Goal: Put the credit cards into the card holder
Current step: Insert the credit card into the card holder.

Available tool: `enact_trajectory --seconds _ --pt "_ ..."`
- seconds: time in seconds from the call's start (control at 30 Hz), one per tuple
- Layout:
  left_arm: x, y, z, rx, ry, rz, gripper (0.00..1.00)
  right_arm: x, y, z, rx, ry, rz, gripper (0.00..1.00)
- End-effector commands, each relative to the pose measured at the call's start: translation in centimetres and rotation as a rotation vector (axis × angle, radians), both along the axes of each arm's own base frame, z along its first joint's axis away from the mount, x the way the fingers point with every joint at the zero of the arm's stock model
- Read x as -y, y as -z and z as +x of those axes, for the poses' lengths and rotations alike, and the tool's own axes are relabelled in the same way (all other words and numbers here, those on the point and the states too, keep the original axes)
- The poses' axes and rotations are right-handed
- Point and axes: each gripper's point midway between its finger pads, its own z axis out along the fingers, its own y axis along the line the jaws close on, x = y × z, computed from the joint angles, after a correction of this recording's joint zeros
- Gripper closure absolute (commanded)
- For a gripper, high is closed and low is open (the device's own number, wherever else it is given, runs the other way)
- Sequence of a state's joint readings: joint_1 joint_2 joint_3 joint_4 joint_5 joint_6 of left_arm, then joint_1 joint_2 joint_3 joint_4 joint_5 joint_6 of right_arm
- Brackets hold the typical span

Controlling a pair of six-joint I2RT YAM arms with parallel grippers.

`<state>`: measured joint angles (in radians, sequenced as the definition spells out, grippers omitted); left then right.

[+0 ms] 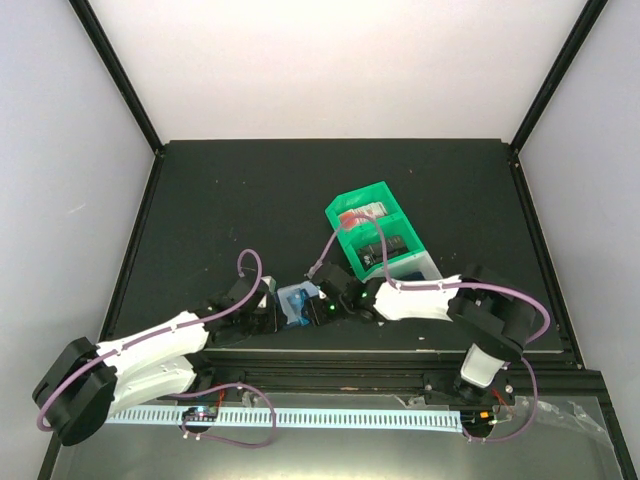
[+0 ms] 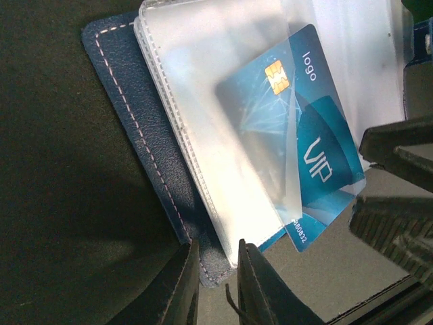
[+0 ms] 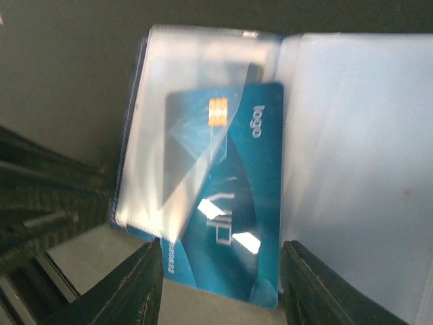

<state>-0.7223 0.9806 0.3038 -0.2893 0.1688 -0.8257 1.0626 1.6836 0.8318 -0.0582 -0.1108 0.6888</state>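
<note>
The card holder [image 2: 128, 101] lies open on the black table, navy cover down and clear sleeves [image 2: 203, 95] facing up. A blue credit card [image 2: 318, 149] marked VIP sits partly under one clear sleeve, its near end sticking out. My left gripper [image 2: 216, 277] is slightly open at the holder's near corner, with the navy cover between its jaws. My right gripper [image 3: 222, 257] is open, with its jaws close on either side of the credit card's [image 3: 237, 203] exposed end. In the top view the holder [image 1: 292, 303] lies between the left gripper [image 1: 268, 308] and the right gripper [image 1: 318, 300].
A green bin [image 1: 375, 235] stands just behind the right arm, holding red-and-white items [image 1: 362, 215] and a black item [image 1: 392, 248]. A white bin [image 1: 418, 268] adjoins it. The table's front edge runs right below the holder.
</note>
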Motion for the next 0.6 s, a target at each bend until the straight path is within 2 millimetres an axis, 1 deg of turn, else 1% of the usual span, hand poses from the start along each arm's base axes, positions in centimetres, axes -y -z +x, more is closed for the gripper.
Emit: enact_trajectory --seconds 0.0,0.07,0.17,0.3,0.43,0.57 --pt "0.1 -0.8 0.6 0.029 0.001 0.008 0.81 1.0 0.5 -0.1 0.136 -0.129 -0.149 0.51" --pt "0.0 -0.6 0.5 0.025 0.000 0.014 0.80 1.7 0.7 0.2 0.168 -0.132 -0.194 0.49" --pt "0.0 -0.6 0.6 0.022 -0.002 0.018 0.80 1.9 0.5 0.0 0.225 -0.164 -0.230 0.47" --pt "0.1 -0.6 0.8 0.022 -0.003 0.026 0.78 1.3 0.5 -0.8 0.306 -0.240 -0.295 0.46" --pt "-0.2 -0.3 0.8 0.013 -0.011 0.047 0.77 1.2 1.2 -1.2 0.384 -0.294 -0.402 0.46" --pt "-0.5 0.2 0.7 0.001 -0.015 0.066 0.79 0.9 2.0 -1.8 0.430 -0.344 -0.465 0.46"
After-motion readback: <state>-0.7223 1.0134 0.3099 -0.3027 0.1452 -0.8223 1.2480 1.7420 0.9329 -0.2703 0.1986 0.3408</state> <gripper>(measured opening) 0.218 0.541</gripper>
